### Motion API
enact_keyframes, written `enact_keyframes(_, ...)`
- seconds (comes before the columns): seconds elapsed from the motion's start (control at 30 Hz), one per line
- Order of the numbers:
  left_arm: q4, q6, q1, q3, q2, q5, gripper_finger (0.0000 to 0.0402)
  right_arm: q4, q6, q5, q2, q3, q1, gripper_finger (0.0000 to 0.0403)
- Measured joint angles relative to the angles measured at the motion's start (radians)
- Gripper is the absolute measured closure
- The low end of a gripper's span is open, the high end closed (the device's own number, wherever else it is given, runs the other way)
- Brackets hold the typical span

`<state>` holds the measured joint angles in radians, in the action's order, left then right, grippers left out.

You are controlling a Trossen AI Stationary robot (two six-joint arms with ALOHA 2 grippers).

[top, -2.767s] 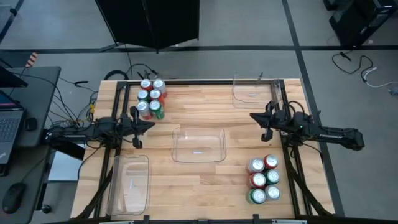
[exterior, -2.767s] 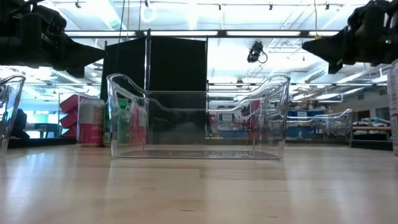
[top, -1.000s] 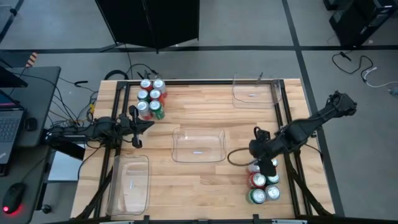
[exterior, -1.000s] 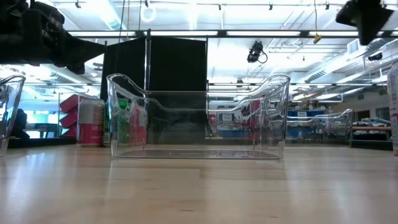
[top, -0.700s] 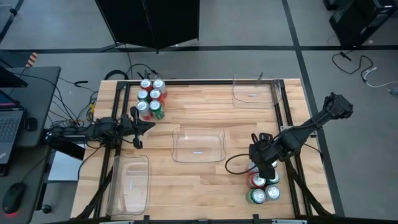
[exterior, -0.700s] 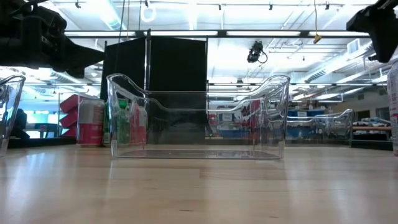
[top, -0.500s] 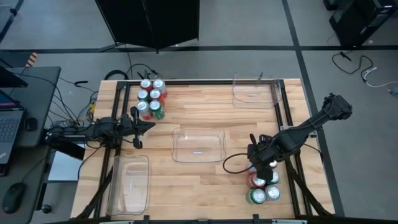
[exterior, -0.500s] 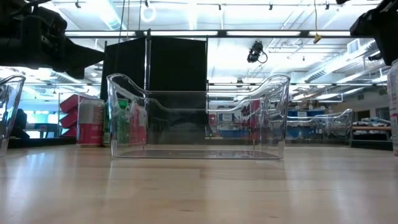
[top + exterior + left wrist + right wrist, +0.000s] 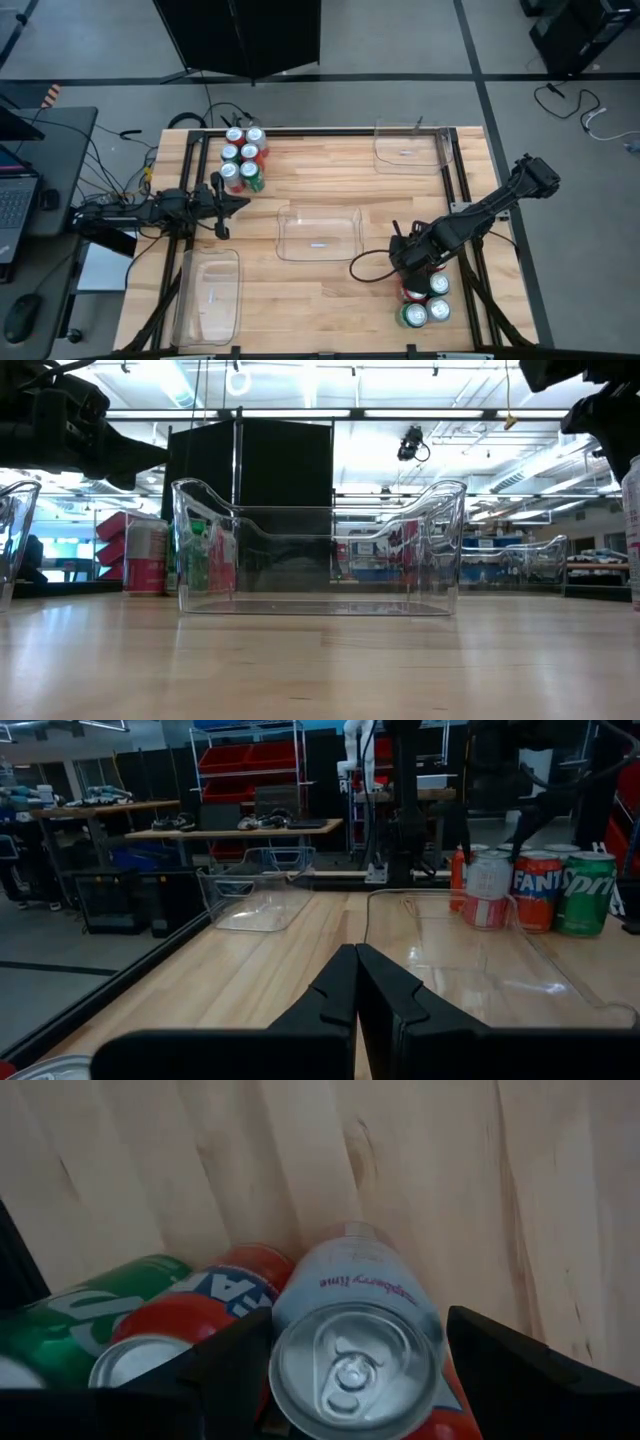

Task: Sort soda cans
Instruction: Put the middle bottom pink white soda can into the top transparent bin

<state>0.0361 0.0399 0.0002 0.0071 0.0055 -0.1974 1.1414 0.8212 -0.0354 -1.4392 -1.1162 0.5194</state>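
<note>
Your right gripper (image 9: pixel 355 1370) hung with its fingers apart astride a silver-white raspberry-lime soda can (image 9: pixel 357 1342) — upright on the wooden worktop (image 9: pixel 330 165), among red and green cans. Your left gripper (image 9: pixel 357 982) waited shut at the left edge.

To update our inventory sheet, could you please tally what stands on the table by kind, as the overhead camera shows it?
Soda cans, left group: 6
Soda cans, right group: 4 in view; the right gripper covers the rest
Clear bins: 3
Total in view: 13
</note>
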Motion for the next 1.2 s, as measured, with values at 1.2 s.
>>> enact_keyframes(1.2, 0.000, -0.013, 0.000, 0.000, 0.000, 0.000, 0.0391, -0.003, -0.117, 0.043, -0.016, 0.005, -0.154, 0.0143)
